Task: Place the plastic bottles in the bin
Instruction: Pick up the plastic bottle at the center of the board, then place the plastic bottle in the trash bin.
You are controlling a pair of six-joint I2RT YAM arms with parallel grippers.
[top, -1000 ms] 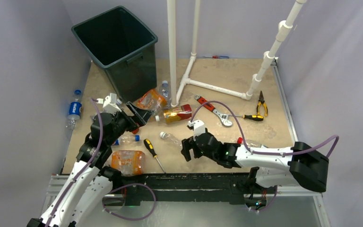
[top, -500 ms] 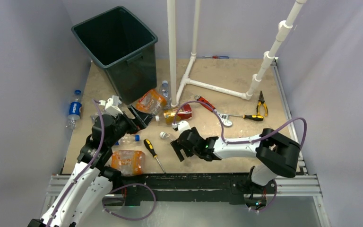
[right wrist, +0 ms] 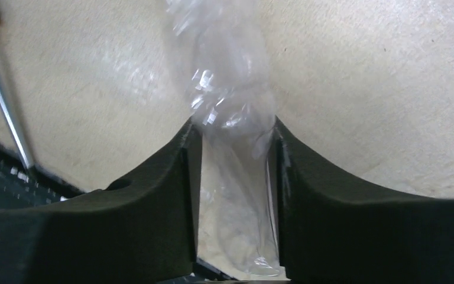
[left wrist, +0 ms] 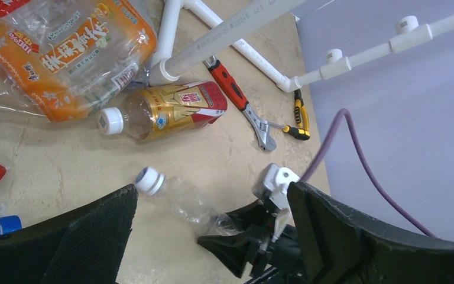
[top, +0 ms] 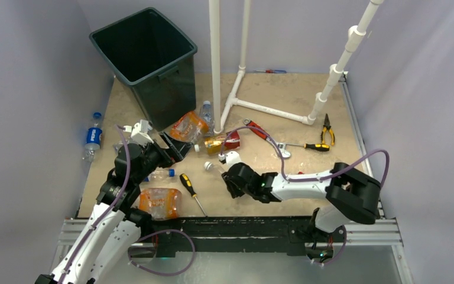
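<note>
Tabletop speckled beige, walls pale lilac

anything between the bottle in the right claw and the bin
Yes: the left claw and an orange-labelled bottle lie on the straight line from the clear bottle to the bin. Lifting it over them should clear both.

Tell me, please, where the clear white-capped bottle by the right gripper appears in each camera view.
Top external: clear bottle lies mid-table, just left of the right gripper.
Left wrist: clear bottle at lower centre, running down-right into that gripper.
Right wrist: clear bottle at centre, pinched between the fingers.
Shared landmark: the right gripper's black fingers, closed on it.
</note>
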